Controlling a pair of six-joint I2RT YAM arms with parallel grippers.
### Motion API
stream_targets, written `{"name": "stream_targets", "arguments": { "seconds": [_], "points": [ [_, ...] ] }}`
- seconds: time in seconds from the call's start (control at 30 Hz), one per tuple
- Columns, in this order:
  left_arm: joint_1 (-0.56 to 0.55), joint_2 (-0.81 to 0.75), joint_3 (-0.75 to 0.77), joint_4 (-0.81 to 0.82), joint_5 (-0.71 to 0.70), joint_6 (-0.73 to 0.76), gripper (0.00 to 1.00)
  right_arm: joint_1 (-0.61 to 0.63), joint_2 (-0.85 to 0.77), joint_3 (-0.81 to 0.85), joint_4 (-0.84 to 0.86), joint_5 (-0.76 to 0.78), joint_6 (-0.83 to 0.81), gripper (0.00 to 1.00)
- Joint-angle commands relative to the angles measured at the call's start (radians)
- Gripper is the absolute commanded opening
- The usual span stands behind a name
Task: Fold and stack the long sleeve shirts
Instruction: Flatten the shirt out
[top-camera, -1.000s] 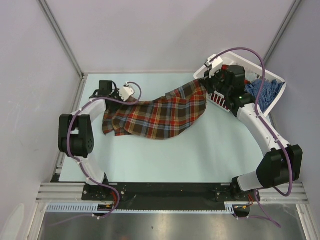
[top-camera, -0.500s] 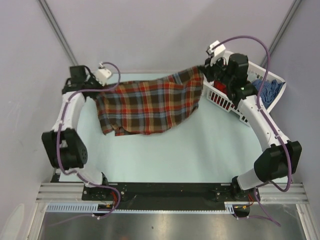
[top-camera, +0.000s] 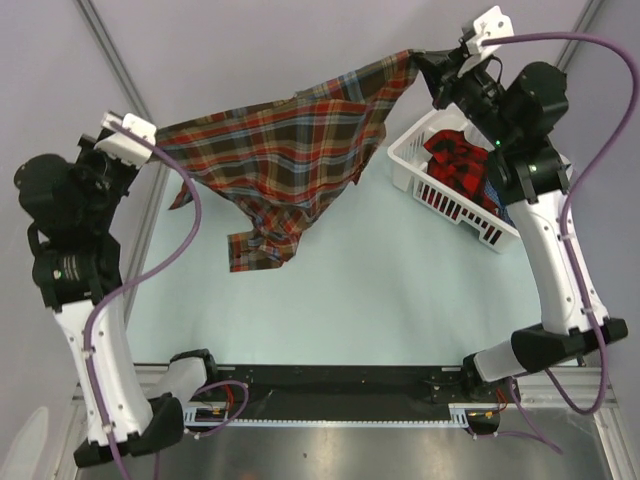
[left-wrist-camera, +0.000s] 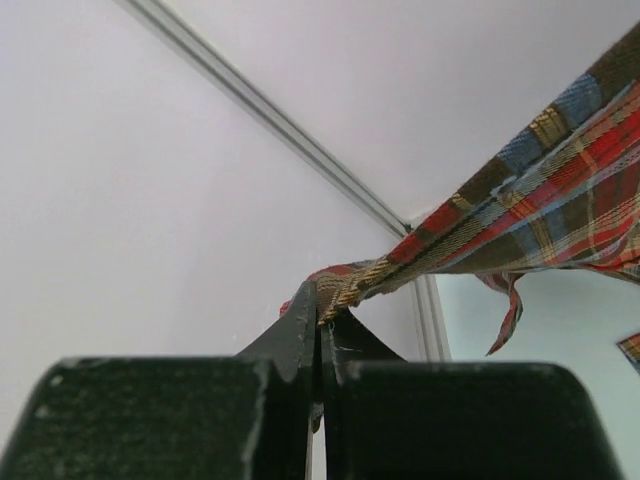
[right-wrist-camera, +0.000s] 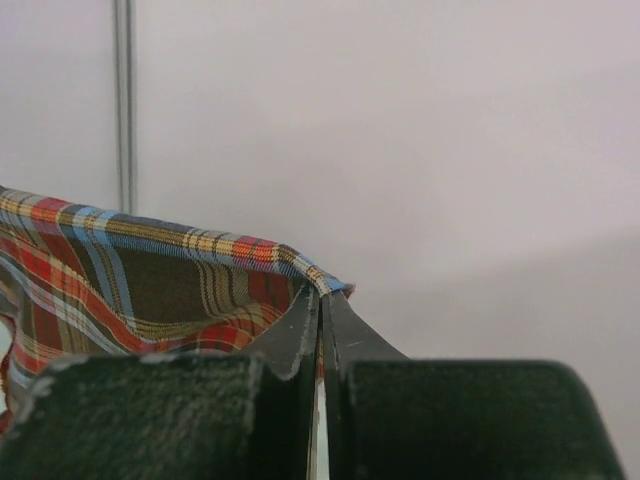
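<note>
1. The brown plaid shirt (top-camera: 290, 150) hangs in the air over the pale bench (top-camera: 400, 300), strung between the two hands like washing on a line.
2. The left hand (top-camera: 157, 133) is held high at the far left. In its wrist view the two fingers (left-wrist-camera: 295, 335) are pressed together with barely a slit between them. They pinch a bunched corner of the shirt's edge.
3. The right hand (top-camera: 416, 58) is held high at the far right, above the far corner of the basket (top-camera: 410, 165). In its wrist view the fingers (right-wrist-camera: 345, 335) are likewise clamped tight, gripping a hemmed corner of the same shirt right at their tips.
4. The shirt's upper edge runs from one hand to the other with only a slight sag. Below it the cloth droops in loose folds and narrows toward the bottom.
5. The lowest part, a sleeve end or a flap of the hem, dangles over the left middle of the bench. I cannot tell whether it touches the surface.
6. The cloth is brown, crossed by red-orange and light-blue stripes.
7. The white plastic basket stands on the bench at the far right, just beside the right arm.
8. A red-and-black shirt (top-camera: 455, 160) lies crumpled inside the basket. The arm hides part of the rest of what the basket holds.
</note>
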Motion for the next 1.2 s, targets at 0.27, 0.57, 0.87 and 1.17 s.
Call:
{"name": "stream_targets", "arguments": {
  "seconds": [0.27,0.57,0.87,1.17],
  "points": [
    [0.016,-0.217,0.116,-0.063,-0.127,-0.129,0.0,0.118,-0.304,0.0,-0.074,0.166,-0.029,0.0],
    [0.014,-0.15,-0.166,-0.13,-0.041,-0.046,0.0,0.113,-0.298,-0.38,-0.073,0.15,-0.128,0.0],
    [0.011,0.423,0.143,0.003,-0.045,-0.313,0.0,0.032,0.307,0.011,0.096,0.152,-0.036,0.0],
    [0.04,0.574,0.721,0.403,-0.288,-0.445,0.0,0.052,0.478,0.595,0.555,0.265,-0.016,0.0]
  ]
}}
